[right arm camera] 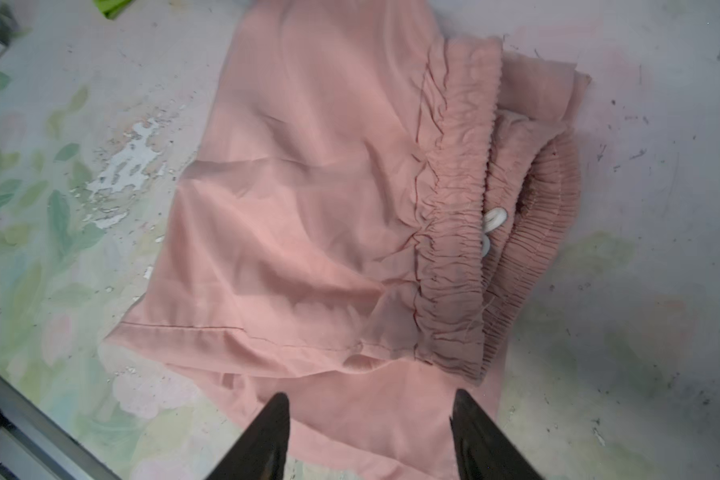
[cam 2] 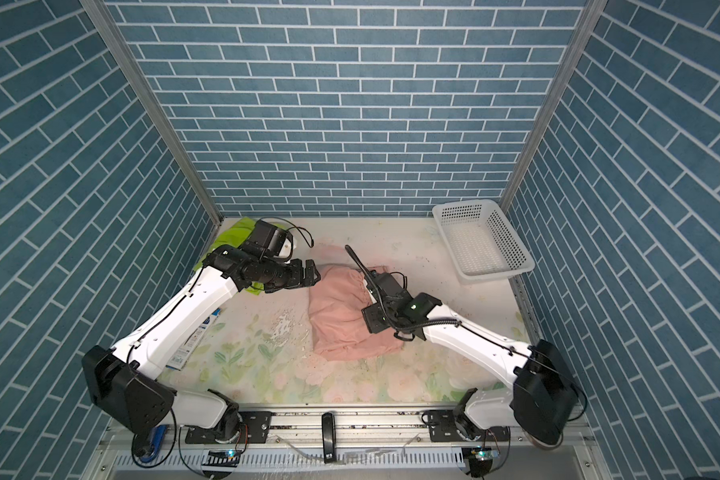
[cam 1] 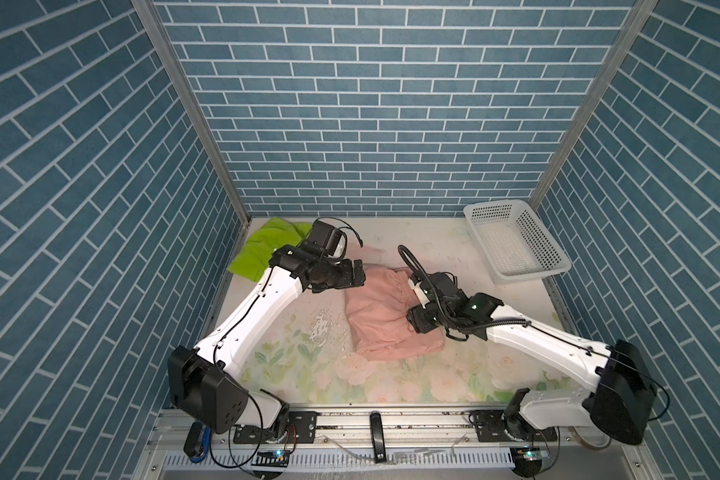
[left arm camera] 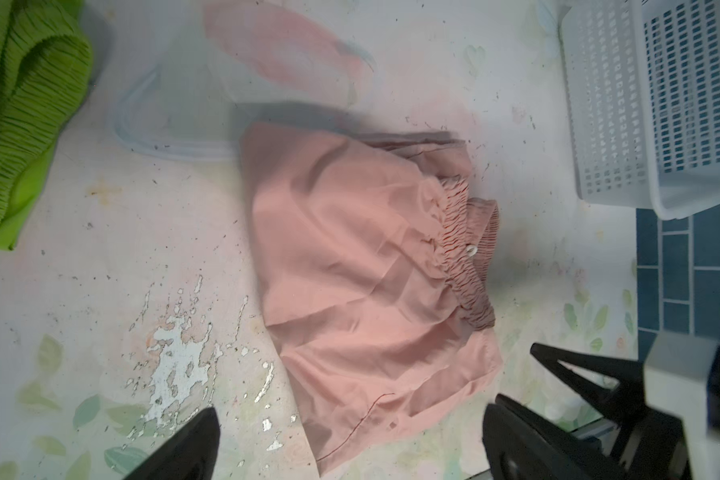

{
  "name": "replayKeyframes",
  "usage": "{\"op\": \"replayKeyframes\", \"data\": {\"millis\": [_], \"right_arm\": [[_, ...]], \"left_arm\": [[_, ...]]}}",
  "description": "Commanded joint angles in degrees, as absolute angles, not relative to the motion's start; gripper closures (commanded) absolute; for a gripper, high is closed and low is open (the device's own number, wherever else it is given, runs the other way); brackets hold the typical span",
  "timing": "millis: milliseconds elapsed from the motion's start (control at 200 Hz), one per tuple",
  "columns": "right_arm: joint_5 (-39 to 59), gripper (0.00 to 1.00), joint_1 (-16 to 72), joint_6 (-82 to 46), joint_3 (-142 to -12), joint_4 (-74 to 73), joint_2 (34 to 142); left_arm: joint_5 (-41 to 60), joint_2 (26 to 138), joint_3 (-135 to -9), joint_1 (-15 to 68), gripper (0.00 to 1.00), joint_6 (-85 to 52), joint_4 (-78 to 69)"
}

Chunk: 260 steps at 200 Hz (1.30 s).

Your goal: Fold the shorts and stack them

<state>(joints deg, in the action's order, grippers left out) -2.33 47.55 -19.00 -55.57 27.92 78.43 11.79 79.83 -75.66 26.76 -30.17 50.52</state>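
A bimanual robot works over a flower-printed tabletop (cam 1: 292,374) walled on three sides. The salmon pink shorts (cam 1: 387,316) lie near the middle of the tabletop, doubled over into a rough rectangle with the gathered waistband (right arm camera: 454,232) toward the right edge and a white drawstring (right arm camera: 493,218) peeking out. The left gripper (left arm camera: 354,405) hovers well above the pink pair's far left corner with its jaws spread wide and nothing between them. The right gripper (right arm camera: 371,397) hangs over the pair's right side, jaws parted and empty, with rumpled cloth beneath. The lime green shorts (cam 1: 262,249) sit bunched in the far left corner of the tabletop, partly under the left arm and well apart from the pink pair. The step in hand appears to be the end of a fold on the pink shorts. The next move probably calls for squaring the uneven layers near the waistband, or for reaching back to the green pair so it can be spread, folded and stacked. A white perforated basket (cam 1: 543,245) fills the far right corner. Open tabletop runs along the near edge and between the pink shorts and the basket. The green pair is hemmed in by the walls at its corner, so drawing it toward the centre seems wise.
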Motion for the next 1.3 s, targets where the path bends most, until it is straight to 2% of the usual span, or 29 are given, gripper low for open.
{"op": "replayKeyframes", "data": {"millis": [0, 220, 505, 935, 1295], "right_arm": [[1.06, 0.34, 43.50, -15.22, -56.91, 29.53, 80.00], [15.88, 0.32, 37.95, -11.84, -55.88, 21.59, 85.38], [20.63, 0.32, 35.24, -9.48, -57.58, 19.25, 93.87], [13.10, 0.33, 34.73, -4.93, -61.81, 23.09, 92.37], [20.77, 0.33, 32.17, -4.55, -62.46, 22.33, 97.29]], "left_arm": [[12.01, 76.61, -69.47, 25.68, 0.00, -29.57, 47.94], [12.74, 69.89, -61.65, 20.27, 0.00, -29.29, 47.45], [13.62, 67.21, -56.67, 17.14, 0.00, -29.12, 46.08], [13.18, 68.41, -55.02, 16.51, 0.00, -28.42, 45.26], [13.27, 67.09, -51.78, 16.44, 0.00, -29.27, 43.93]]}}
